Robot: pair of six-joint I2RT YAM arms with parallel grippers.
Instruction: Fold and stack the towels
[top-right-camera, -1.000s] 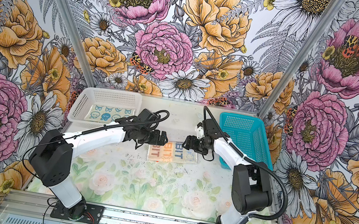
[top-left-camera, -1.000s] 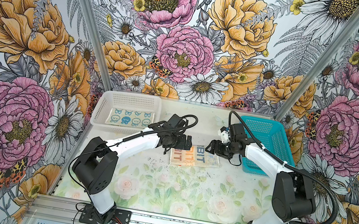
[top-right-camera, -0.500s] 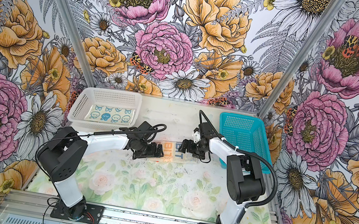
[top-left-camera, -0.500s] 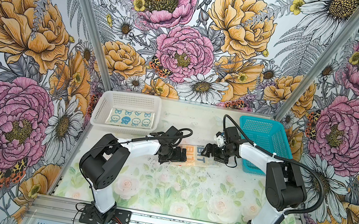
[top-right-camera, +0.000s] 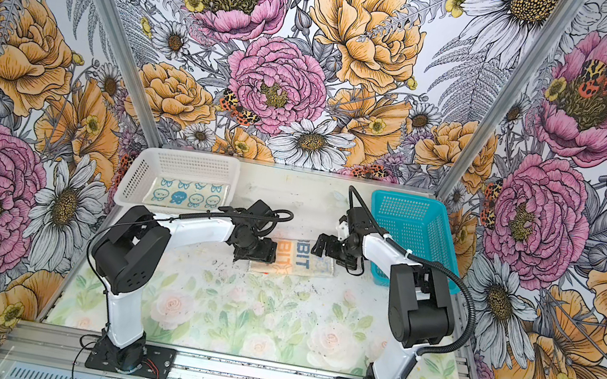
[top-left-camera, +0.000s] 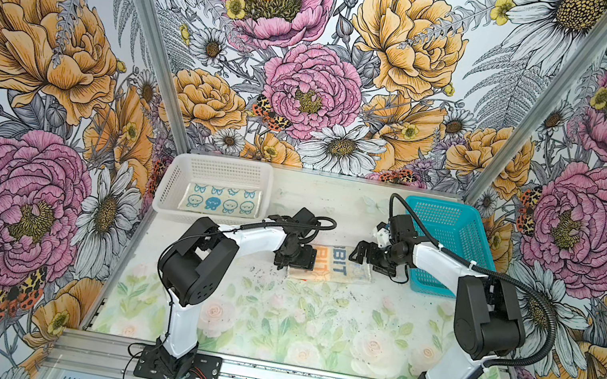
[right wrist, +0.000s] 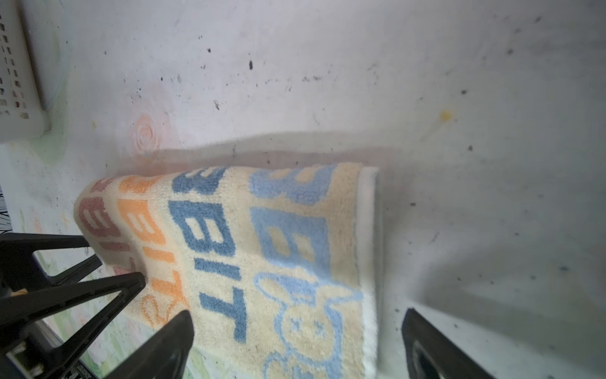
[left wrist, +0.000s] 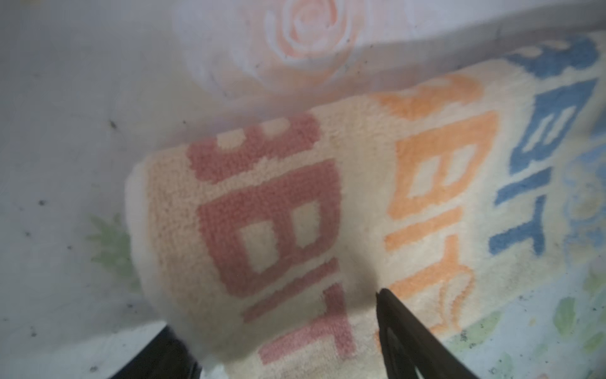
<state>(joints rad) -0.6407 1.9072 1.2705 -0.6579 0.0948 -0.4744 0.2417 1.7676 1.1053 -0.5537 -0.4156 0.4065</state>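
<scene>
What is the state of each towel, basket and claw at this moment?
Lettered towel, folded, flat on the table.
Bunny towel, folded, inside the white basket.
White basket, holds one towel.
Teal basket, nothing visible inside.
Left claw, open, over the lettered towel's end.
Right claw, open, over its other end.

The towel (right wrist: 282, 242) is thick looped terry cloth, fluffy and matt, with a smoother white edge. My right claw (right wrist: 298, 313) has fingers (right wrist: 157, 347) of black, slightly shiny plastic. The table (right wrist: 328, 82) looks smooth, matt and speckled. The white basket (top-left-camera: 212, 170) and the teal basket (top-left-camera: 444, 219) are perforated plastic.
</scene>
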